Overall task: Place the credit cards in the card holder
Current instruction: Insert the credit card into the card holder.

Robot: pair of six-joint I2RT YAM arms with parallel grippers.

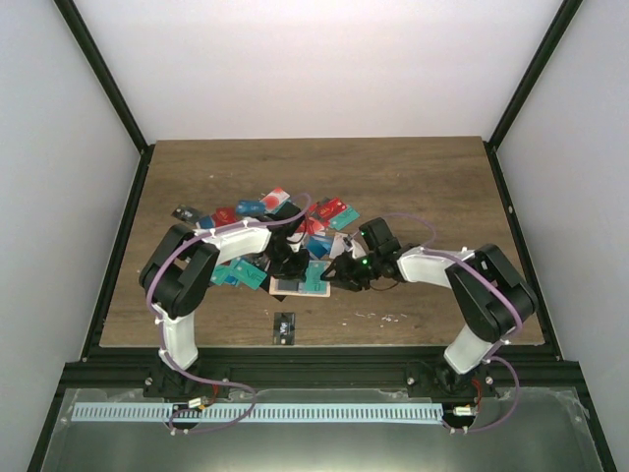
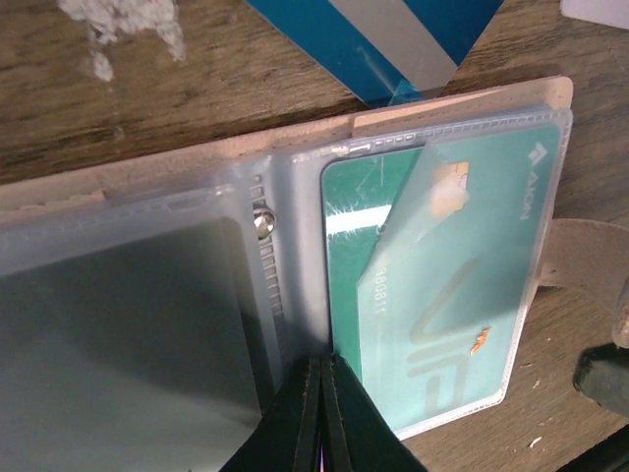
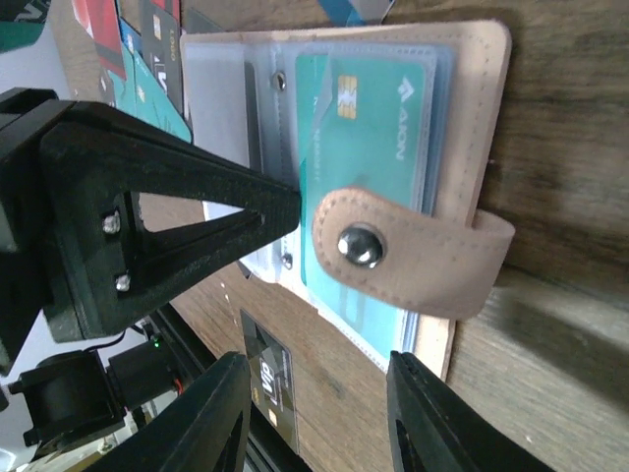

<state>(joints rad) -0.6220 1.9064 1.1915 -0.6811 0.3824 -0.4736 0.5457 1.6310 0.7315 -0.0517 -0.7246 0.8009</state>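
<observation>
Your left gripper (image 2: 322, 393), pinched together, presses the clear sleeve (image 2: 147, 295) of the open holder (image 1: 300, 285). The holder lies at 6 o'clock from the cards (image 1: 280, 206), a teal card (image 2: 462, 265) sleeved inside. Your right gripper (image 3: 316, 379), at the holder's 3 o'clock, stands part open near its tab (image 3: 413, 246).

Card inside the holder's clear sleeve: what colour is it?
Teal green. The card shows best in the left wrist view.

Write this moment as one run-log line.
left gripper shut, tip at card holder; right gripper open near snap tab; teal card sleeved
</observation>
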